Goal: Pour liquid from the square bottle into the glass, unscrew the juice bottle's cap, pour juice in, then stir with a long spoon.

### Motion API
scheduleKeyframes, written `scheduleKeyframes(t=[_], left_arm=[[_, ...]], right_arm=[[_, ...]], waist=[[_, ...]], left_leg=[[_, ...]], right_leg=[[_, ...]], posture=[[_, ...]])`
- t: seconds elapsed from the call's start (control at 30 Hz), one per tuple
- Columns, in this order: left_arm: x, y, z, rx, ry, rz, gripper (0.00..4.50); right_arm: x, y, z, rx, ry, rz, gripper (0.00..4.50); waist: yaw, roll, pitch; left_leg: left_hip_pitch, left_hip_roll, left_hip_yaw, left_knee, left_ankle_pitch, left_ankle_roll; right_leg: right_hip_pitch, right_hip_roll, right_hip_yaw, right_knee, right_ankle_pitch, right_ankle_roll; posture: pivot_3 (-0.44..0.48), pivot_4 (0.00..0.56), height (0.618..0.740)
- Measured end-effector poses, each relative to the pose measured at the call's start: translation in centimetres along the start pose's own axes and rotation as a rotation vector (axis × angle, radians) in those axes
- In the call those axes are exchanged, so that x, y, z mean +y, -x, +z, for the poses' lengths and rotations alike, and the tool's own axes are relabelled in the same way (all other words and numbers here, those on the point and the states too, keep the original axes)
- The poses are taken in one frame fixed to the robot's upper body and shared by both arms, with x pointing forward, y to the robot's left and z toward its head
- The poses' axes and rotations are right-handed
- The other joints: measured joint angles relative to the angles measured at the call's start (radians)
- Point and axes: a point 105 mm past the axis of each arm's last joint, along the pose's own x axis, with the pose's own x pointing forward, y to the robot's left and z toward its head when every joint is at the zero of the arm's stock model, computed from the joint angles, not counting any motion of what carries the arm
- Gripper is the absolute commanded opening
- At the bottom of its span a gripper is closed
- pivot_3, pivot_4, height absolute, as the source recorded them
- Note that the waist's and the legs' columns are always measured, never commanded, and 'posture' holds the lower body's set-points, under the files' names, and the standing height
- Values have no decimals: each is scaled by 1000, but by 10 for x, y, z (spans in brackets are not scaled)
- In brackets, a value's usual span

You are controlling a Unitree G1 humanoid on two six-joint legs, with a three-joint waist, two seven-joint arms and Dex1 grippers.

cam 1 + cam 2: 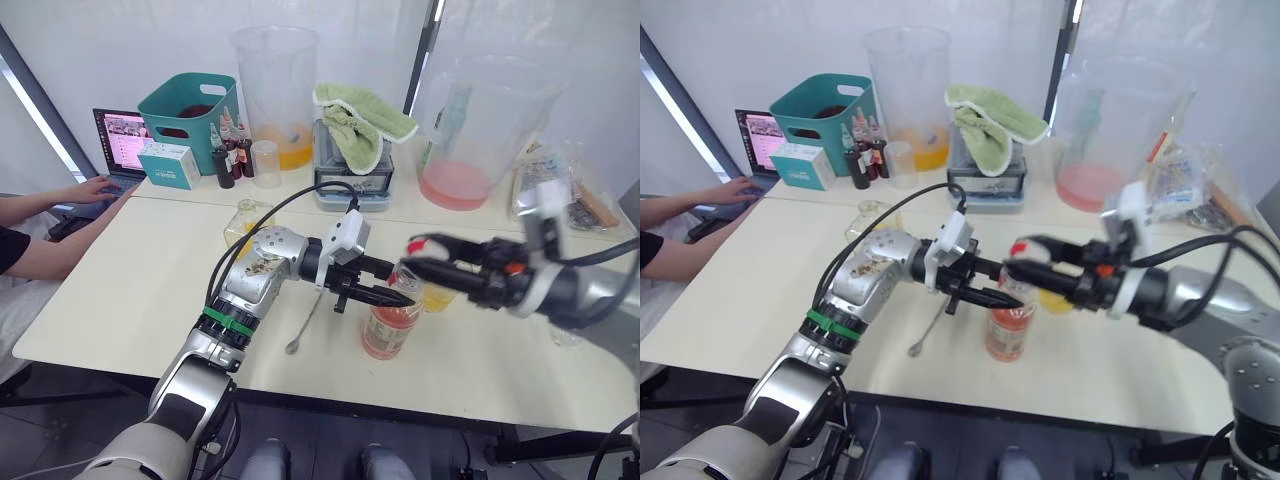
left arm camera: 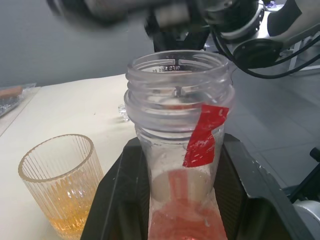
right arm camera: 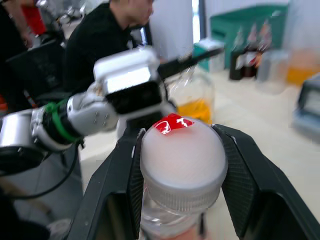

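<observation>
The juice bottle [image 1: 388, 328] stands on the table with pink liquid filling more than half of it, and my left gripper [image 1: 385, 292] is shut on its neck. Seen in the left wrist view, the juice bottle's mouth [image 2: 177, 65] is open, with a red seal strip hanging from the rim. My right gripper [image 1: 418, 250] hovers just above it, shut on the white cap [image 3: 182, 150] with the red mark. The ribbed glass [image 2: 60, 185] holds a little amber liquid and stands just behind the bottle. The square bottle [image 1: 245, 222] stands farther back on the left. The long spoon [image 1: 305, 322] lies flat on the table under my left forearm.
At the back are a teal basket [image 1: 190, 105], small dark dropper bottles [image 1: 230, 155], two large clear pitchers [image 1: 278, 90] [image 1: 480, 130] and a green cloth [image 1: 360, 120] on a box. A person's arm [image 1: 50, 250] rests at the left table edge by a laptop [image 1: 120, 140].
</observation>
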Motion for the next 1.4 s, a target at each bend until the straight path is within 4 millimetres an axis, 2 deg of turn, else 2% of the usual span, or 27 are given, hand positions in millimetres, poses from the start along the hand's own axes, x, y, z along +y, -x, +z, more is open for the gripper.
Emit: scheduleKeyframes(t=[0.13,0.23,0.4,0.57,0.67,0.7,0.73,0.9,1.23,1.27,1.4], left_arm=[[0,0,0,1,0,0,1318],[0,-1,0,-1,-1,-1,1318],[0,-1,0,-3,0,1,1318],[0,1,-1,1,2,7,1318],[0,1,-1,1,3,9,1318],[0,1,-2,-1,4,10,1318],[0,1,-2,-1,4,10,1318],[1,1,-1,-4,4,18,1318],[3,3,-1,-3,5,30,1318],[3,3,-2,-3,5,31,1318],[3,4,-2,-2,6,37,1318]], right_arm=[[-6,9,2,-22,-18,-58,1617],[-20,21,-10,8,-35,-182,1617],[-51,64,-60,94,-128,-513,1617],[-65,102,-109,154,-176,-791,1617],[-70,113,-126,154,-179,-892,1617],[-72,120,-144,164,-199,-959,1617],[-72,122,-148,169,-207,-969,1617],[-71,141,-195,180,-260,-1106,1617],[-74,149,-205,209,-212,-1120,1617],[-74,148,-205,208,-213,-1116,2627],[-72,139,-203,167,-224,-1081,3948]], waist=[[0,0,0],[0,0,0],[2,0,0],[-4,1,-1],[-3,2,-1],[-4,2,-1],[-3,2,-1],[-3,5,-2],[-4,4,-3],[-4,3,-3],[-4,2,-3]], left_leg=[[0,0,0,0,0,0],[0,0,0,0,0,0],[0,-1,0,0,0,0],[2,0,2,0,0,0],[2,0,3,0,0,0],[2,0,3,0,0,0],[2,0,3,0,0,0],[3,-1,5,0,0,0],[4,0,5,0,0,0],[5,0,5,0,0,0],[5,0,5,0,0,0]], right_leg=[[0,0,0,0,0,0],[0,0,0,0,0,0],[0,0,1,0,0,0],[0,1,3,0,0,1],[1,1,4,0,-1,1],[1,1,4,0,-1,1],[1,1,5,-1,-1,1],[1,1,8,0,-1,2],[3,1,9,-1,-1,2],[3,1,9,-1,-1,2],[3,1,9,-1,-1,2]], posture=[[0,150,740],[0,150,740],[0,150,740],[0,150,740],[0,150,740],[0,150,740],[0,150,740],[0,150,740],[0,150,740],[0,150,740],[0,150,740]])
